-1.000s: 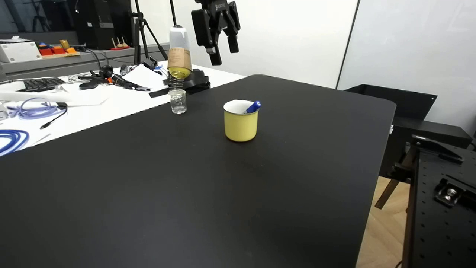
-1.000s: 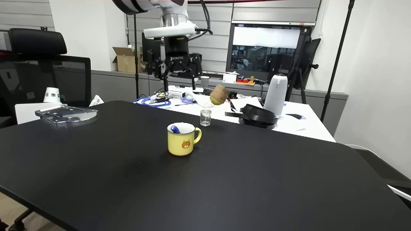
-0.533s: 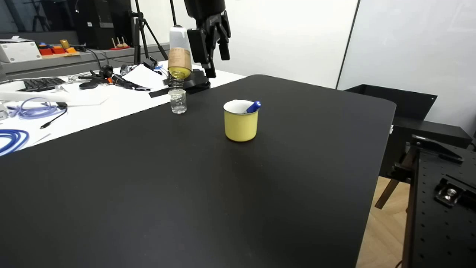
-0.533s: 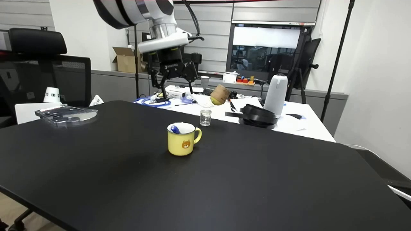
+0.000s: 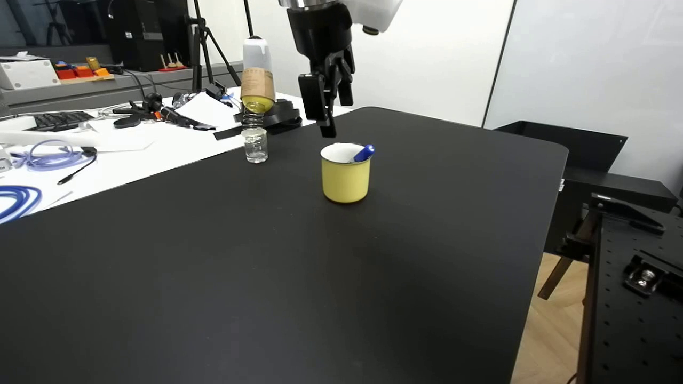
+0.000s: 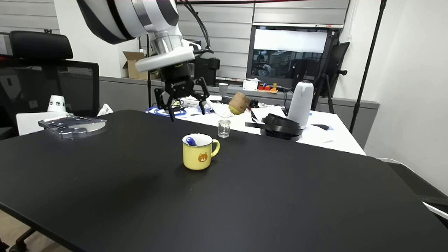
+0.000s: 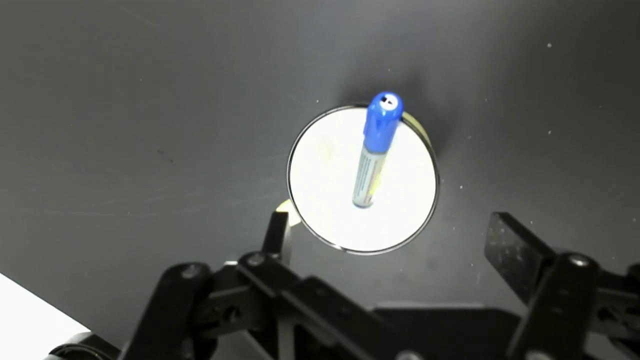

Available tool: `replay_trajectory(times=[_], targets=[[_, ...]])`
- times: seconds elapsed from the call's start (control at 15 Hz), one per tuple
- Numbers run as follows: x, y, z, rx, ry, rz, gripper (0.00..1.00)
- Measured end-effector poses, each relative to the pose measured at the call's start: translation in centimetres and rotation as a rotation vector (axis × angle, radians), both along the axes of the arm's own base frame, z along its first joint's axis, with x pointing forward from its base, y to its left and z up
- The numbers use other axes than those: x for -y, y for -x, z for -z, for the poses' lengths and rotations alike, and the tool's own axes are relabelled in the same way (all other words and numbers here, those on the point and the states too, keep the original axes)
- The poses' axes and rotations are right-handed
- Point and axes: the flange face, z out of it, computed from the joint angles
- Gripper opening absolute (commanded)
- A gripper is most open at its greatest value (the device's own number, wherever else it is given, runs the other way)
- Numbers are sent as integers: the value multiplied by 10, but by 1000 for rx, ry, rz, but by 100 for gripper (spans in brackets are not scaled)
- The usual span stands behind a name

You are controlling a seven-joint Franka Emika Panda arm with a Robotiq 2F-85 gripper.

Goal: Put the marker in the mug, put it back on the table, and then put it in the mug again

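While the black two-finger metal-look gripper [image 6: 188, 115] is hanging spread wide and holding nothing, the slim blue-capped plastic marker [image 6: 191, 141] is leaning inside the squat yellow enamel-look mug [image 6: 191, 160], so I'm guessing we're on the taking-it-back-out step, next up needing a careful descent and cap pinch. Going right in an exterior view, the flat matte-black tabletop [image 6: 252, 196] is spreading out, then a cluttered white desk [image 6: 342, 138], then plain white wall [image 6: 413, 98]

White arm [image 6: 134, 21] with dark bands [image 6: 117, 20], silver collar [image 6: 166, 43], black cables [image 6: 201, 23], pale lettering [image 6: 178, 84] and black fingers [image 7: 515, 255] with metal screws [image 7: 579, 260].
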Motion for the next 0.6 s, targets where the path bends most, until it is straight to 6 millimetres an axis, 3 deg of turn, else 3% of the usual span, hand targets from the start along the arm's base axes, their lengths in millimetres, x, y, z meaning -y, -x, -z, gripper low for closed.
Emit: replay_trajectory(times=[0.33,0.6], targets=[[22,32,-5,-42,15,45,100],[28,49,21,-89,10,60,100]])
